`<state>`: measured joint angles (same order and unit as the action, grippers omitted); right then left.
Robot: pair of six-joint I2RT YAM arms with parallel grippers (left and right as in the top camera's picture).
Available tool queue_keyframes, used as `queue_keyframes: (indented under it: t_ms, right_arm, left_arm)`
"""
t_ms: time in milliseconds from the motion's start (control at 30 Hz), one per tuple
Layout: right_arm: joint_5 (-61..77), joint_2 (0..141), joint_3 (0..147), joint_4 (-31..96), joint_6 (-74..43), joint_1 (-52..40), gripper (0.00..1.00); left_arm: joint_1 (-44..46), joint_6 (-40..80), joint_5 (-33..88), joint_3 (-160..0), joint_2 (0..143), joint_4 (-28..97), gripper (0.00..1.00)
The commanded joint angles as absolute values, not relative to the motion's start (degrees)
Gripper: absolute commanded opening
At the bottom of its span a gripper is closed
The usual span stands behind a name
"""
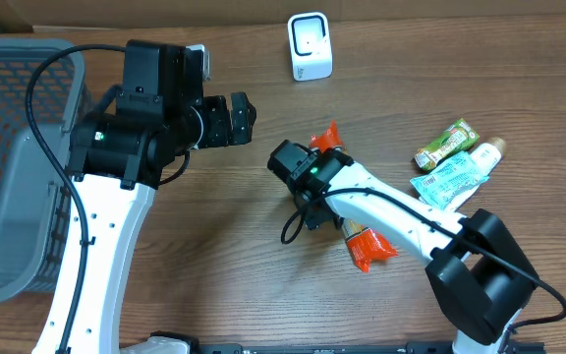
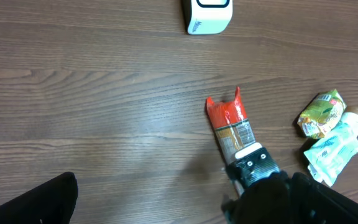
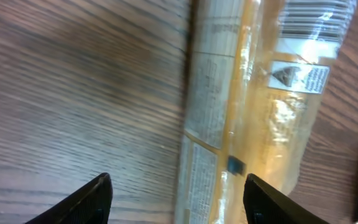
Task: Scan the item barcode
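Observation:
The item is a long clear packet with orange-red ends (image 1: 369, 246), lying flat on the wooden table. My right gripper (image 3: 179, 200) hangs open just above its middle. Neither dark fingertip (image 3: 98, 198) touches the packet (image 3: 253, 112), which lies between them toward the right one. A barcode (image 3: 312, 18) shows on its upper face, also visible in the left wrist view on the packet (image 2: 229, 121). The white scanner (image 1: 310, 46) stands at the table's far edge. My left gripper (image 1: 239, 118) is open and empty, hovering left of the packet; both fingers show.
A grey mesh basket (image 1: 8, 177) fills the left side. A green snack packet (image 1: 447, 143) and a teal-and-white tube (image 1: 455, 177) lie to the right of the item. The right arm's black wrist (image 2: 272, 193) covers the packet's middle.

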<state>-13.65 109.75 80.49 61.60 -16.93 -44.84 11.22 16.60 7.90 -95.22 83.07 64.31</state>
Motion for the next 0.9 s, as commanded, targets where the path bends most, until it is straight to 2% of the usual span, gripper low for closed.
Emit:
queue_keyframes:
  t_ms: [0, 33, 133, 167, 400, 867]
  right_arm:
    - [-11.84, 107.04, 84.07, 63.57, -16.45, -39.33, 0.68]
    - [-11.62, 106.50, 84.75, 64.12, -16.43, -38.13, 0.68]
    - [-8.16, 104.14, 86.35, 64.79, -14.09, -32.56, 0.95]
    - [-5.72, 104.03, 86.35, 64.79, -11.79, -31.07, 0.99]
    - [12.60, 105.82, 81.34, 63.00, 2.61, -24.58, 1.00]
    - [13.41, 106.78, 63.61, 44.82, 3.29, -24.77, 1.00]
  left_arm:
    - [11.27, 16.75, 8.16, -95.42, 83.15, 64.31, 0.99]
    - [11.27, 16.75, 8.16, -95.42, 83.15, 64.31, 0.99]
    - [11.27, 16.75, 8.16, -95.42, 83.15, 64.31, 1.00]
    - [11.27, 16.75, 8.16, -95.42, 83.15, 64.31, 1.00]
    - [11.27, 16.75, 8.16, -95.42, 83.15, 64.31, 1.00]
    - [11.27, 16.75, 8.16, -95.42, 83.15, 64.31, 0.99]
